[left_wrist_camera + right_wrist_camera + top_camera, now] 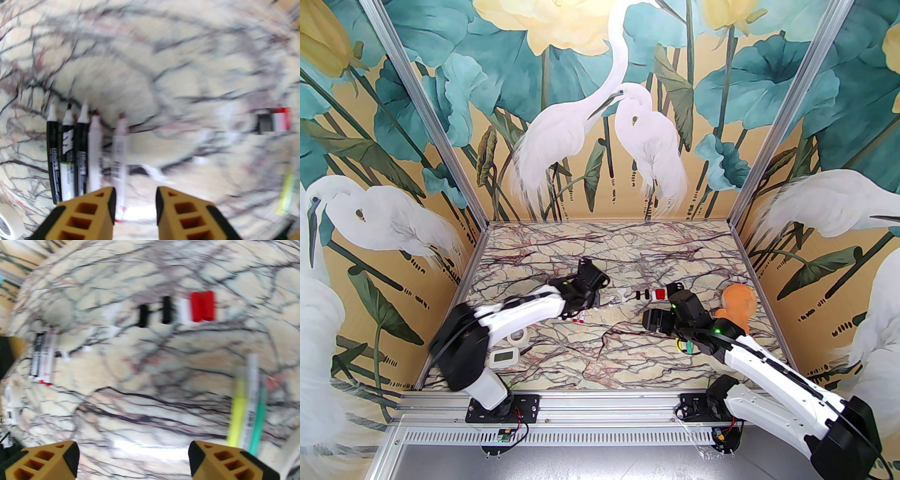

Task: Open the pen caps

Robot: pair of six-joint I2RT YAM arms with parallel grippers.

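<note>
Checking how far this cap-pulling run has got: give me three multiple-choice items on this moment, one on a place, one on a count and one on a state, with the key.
1. Where do the loose pen caps lie?
A. in a row mid-table
B. stacked in a cup
C. on the floor

2. How many black caps are there?
A. two
B. four
C. none

3. The markers beside the left end effector are:
A. capped
B. lying with tips bare
C. standing upright

Key: 1 A, they line up on the marble top. 2 A, two dark caps sit side by side in the row. 3 B, their nibs show in the left wrist view.
</note>
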